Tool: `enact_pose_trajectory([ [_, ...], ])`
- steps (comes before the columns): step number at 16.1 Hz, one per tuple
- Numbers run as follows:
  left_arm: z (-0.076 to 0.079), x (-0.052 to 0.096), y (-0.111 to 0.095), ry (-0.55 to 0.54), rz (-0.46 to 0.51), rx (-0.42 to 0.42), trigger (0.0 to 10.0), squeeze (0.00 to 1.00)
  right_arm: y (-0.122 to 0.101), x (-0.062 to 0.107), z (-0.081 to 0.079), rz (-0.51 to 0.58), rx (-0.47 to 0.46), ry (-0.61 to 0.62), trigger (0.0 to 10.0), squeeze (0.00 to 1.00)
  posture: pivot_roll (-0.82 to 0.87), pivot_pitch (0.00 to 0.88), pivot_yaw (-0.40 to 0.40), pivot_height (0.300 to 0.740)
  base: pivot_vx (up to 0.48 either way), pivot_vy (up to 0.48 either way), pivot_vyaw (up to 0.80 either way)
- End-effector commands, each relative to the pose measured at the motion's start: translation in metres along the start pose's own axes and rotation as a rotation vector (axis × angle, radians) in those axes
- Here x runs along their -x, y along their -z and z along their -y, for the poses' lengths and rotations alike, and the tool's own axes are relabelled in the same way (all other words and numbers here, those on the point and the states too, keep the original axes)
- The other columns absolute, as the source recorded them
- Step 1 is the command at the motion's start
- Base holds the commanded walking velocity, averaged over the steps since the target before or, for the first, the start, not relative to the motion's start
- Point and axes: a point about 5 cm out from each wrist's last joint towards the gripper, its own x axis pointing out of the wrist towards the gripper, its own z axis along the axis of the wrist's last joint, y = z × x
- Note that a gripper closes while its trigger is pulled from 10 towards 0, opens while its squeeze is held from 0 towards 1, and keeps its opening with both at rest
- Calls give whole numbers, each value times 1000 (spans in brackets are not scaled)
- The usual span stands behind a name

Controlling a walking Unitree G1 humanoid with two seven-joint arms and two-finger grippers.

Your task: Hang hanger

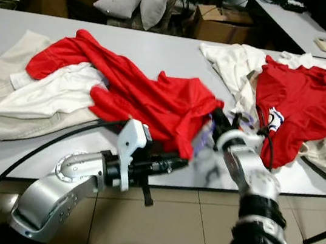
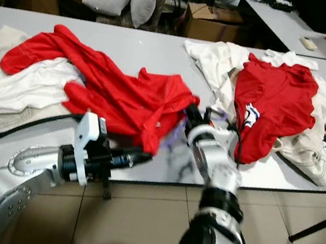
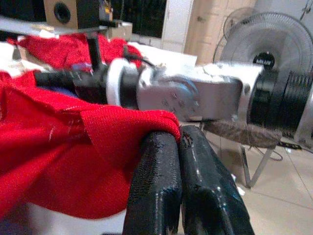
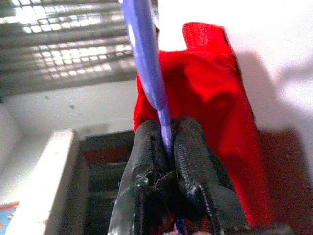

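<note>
I see the right gripper clamped on a thin purple hanger, its two black fingers pressed together around the plastic bar. The hanger is held over the middle of the white table, just beside the hem of the red shirt — in the head views it shows as a blurred purple streak between the shirt and the right wrist.

The left gripper is pinched closed on the red shirt's edge; the fabric folds over its fingertips, with the right forearm close behind it in the left wrist view.

Around them: a cream garment and a white one under the red shirt on the left, a second red shirt lying on white clothes on the right. A black cable runs off the table past my left arm. Behind the table are grey cushions, a cardboard box and another table.

The hanger's hook and full outline are hard to make out — motion blur and red cloth cover most of it.
</note>
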Motion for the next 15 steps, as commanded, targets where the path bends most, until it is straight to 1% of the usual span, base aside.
enact_pose_trajectory([
  [1, 7, -2, -2, 60, -11, -10, 0, 0, -7, -2, -2, 58, -42, -7, 10000, 0, 44, 9, -35, 740, 0, 0, 0],
  [2, 8, 1, 3, 69, -46, -16, 0, 0, -6, -4, -5, 71, -64, -16, 10000, 0, 45, 10, -37, 740, 0, 0, 0],
  [3, 9, 2, 3, 75, -49, -11, 0, 0, -5, -5, -6, 78, -71, -20, 10000, 0, 45, 10, -38, 740, 0, 0, 0],
  [5, 13, -1, -6, 105, 7, 20, 0, 0, -2, -7, -5, 84, -39, 0, 10000, 0, 46, 9, -40, 740, 0, 0, 0],
  [7, 17, -10, -18, 151, 85, 55, 0, 0, 2, -10, -3, 105, -40, 20, 10000, 0, 42, 6, -37, 740, 0, 0, 0],
  [9, 22, -18, -19, 201, 83, 65, 0, 0, 5, -12, -5, 125, -86, 19, 10000, 0, 42, 6, -37, 740, 0, 0, 0],
  [10, 22, -21, -19, 203, 84, 66, 0, 0, 7, -13, -6, 123, -77, 27, 10000, 0, 42, 6, -37, 740, 0, 0, 0],
  [12, 18, -32, -21, 168, 101, 80, 0, 0, 16, -15, -4, 107, -39, 57, 10000, 0, 28, 0, -34, 740, 0, 0, 0],
  [13, 2, -47, -23, 30, 130, 95, 0, 0, 30, -15, -3, 48, 25, 80, 10000, 0, 25, 0, -33, 740, 0, 0, 0],
  [14, -6, -52, -23, -28, 147, 104, 0, 0, 35, -15, -3, 23, 59, 85, 10000, 0, 23, 0, -33, 740, 0, 0, 0],
  [15, -11, -55, -24, -51, 159, 125, 0, 0, 38, -15, -3, 23, 68, 83, 10000, 0, 21, 0, -33, 740, 0, 0, 0],
])
